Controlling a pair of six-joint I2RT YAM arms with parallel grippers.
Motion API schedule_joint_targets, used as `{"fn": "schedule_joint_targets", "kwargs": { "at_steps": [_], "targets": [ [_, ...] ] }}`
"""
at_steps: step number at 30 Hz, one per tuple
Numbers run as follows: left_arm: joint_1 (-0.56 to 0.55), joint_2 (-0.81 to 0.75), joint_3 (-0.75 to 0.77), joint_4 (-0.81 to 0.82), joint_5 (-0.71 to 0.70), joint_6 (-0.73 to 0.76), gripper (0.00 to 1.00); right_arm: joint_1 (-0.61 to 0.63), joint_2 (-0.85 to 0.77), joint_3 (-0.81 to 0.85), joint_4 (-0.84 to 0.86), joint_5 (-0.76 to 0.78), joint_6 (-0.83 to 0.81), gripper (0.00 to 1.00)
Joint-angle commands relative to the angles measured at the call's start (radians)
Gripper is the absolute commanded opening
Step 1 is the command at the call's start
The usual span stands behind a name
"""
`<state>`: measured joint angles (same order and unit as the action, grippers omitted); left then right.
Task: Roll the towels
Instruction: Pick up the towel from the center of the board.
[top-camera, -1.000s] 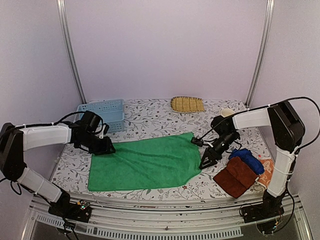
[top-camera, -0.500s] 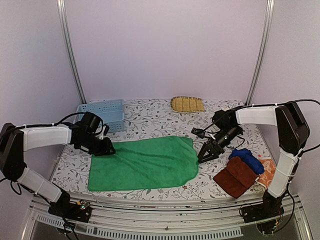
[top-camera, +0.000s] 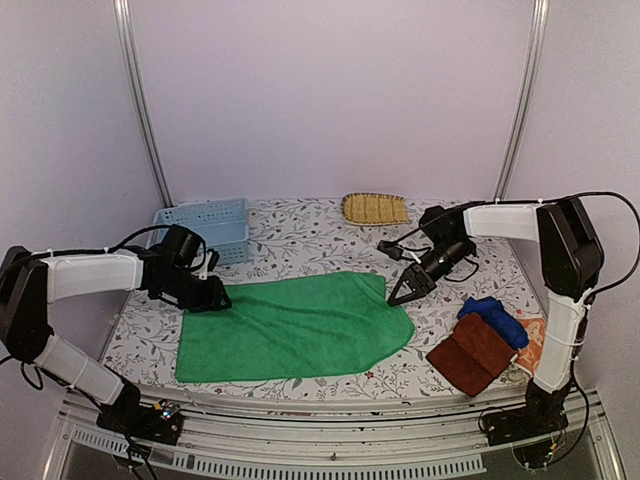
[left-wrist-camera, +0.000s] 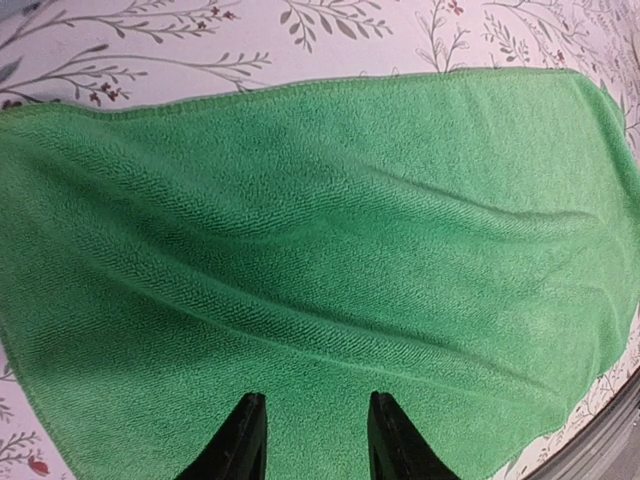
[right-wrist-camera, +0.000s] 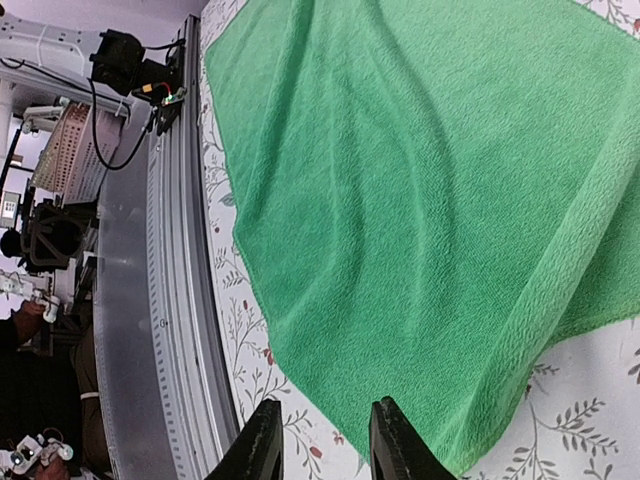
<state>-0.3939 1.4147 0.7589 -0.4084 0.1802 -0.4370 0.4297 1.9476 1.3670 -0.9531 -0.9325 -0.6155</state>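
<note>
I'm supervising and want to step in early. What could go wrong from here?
The green towel lies skewed, its right end slanted, so a roll may come out crooked. The right gripper sits open at the edge and may close on nothing. The brown towel nearby could get bumped.

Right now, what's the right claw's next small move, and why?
Probably lower the right claw and close on the end of the green towel: the towel lies flat and unrolled, and the open claw hangs right at that edge.
</note>
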Motion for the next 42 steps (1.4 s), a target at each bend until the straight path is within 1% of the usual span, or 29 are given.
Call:
{"fn": "schedule_joint_targets", "kwargs": {
  "at_steps": [1,3,6,8,11,13,15,19,22,26,28,30,33,36,38,39,41,42],
  "targets": [
    [-0.01,-0.012,-0.006,0.021,0.014,0.015,0.37,-0.002,0.066,0.099,-0.009,-0.001,0.03,0.3],
    [-0.01,-0.016,-0.007,0.027,0.022,0.019,0.37,-0.002,0.065,0.107,0.025,0.045,0.05,0.29],
    [-0.01,-0.015,-0.006,0.04,0.027,0.024,0.37,-0.001,0.039,0.074,0.077,0.111,0.086,0.27],
    [-0.008,-0.002,0.012,0.04,0.042,0.041,0.38,-0.001,0.023,0.048,0.094,0.133,0.095,0.28],
    [-0.006,0.017,0.056,0.019,0.016,0.022,0.38,-0.001,0.009,0.045,0.085,0.143,0.101,0.28],
    [-0.008,0.035,0.094,-0.003,0.011,0.015,0.38,-0.002,-0.007,0.049,0.078,0.145,0.1,0.29],
    [-0.007,0.063,0.137,-0.041,-0.028,0.013,0.38,-0.001,-0.026,0.039,0.093,0.15,0.107,0.29],
    [-0.007,0.119,0.232,-0.128,-0.012,0.032,0.39,-0.002,-0.045,0.031,0.084,0.158,0.113,0.3],
    [-0.007,0.095,0.271,-0.171,-0.057,0.039,0.39,-0.002,-0.062,0.007,0.08,0.209,0.099,0.31],
    [0.0,0.069,0.252,-0.11,-0.086,0.048,0.41,-0.001,-0.092,-0.06,0.126,0.273,0.079,0.34],
    [0.001,0.085,0.256,-0.095,-0.085,0.055,0.41,-0.002,-0.096,-0.07,0.139,0.283,0.084,0.35],
    [-0.001,0.074,0.228,-0.065,-0.123,0.043,0.4,-0.003,-0.096,-0.059,0.145,0.309,0.094,0.36],
    [0.001,-0.008,0.151,-0.005,-0.12,0.04,0.4,-0.003,-0.121,-0.03,0.125,0.337,0.093,0.36],
    [0.0,-0.096,0.098,0.016,-0.11,0.037,0.39,-0.01,-0.159,-0.03,0.158,0.385,0.089,0.36],
    [0.004,-0.147,0.062,0.011,-0.155,-0.001,0.37,-0.024,-0.152,-0.019,0.189,0.423,0.117,0.35],
    [0.011,-0.168,0.052,-0.012,-0.205,-0.028,0.37,-0.032,-0.136,-0.004,0.196,0.438,0.135,0.35],
    [0.046,-0.199,0.028,-0.025,-0.248,-0.054,0.41,-0.038,-0.086,0.037,0.205,0.466,0.153,0.34],
    [0.069,-0.206,0.019,-0.025,-0.258,-0.06,0.45,-0.039,-0.063,0.059,0.214,0.481,0.158,0.34]
  ]
}}
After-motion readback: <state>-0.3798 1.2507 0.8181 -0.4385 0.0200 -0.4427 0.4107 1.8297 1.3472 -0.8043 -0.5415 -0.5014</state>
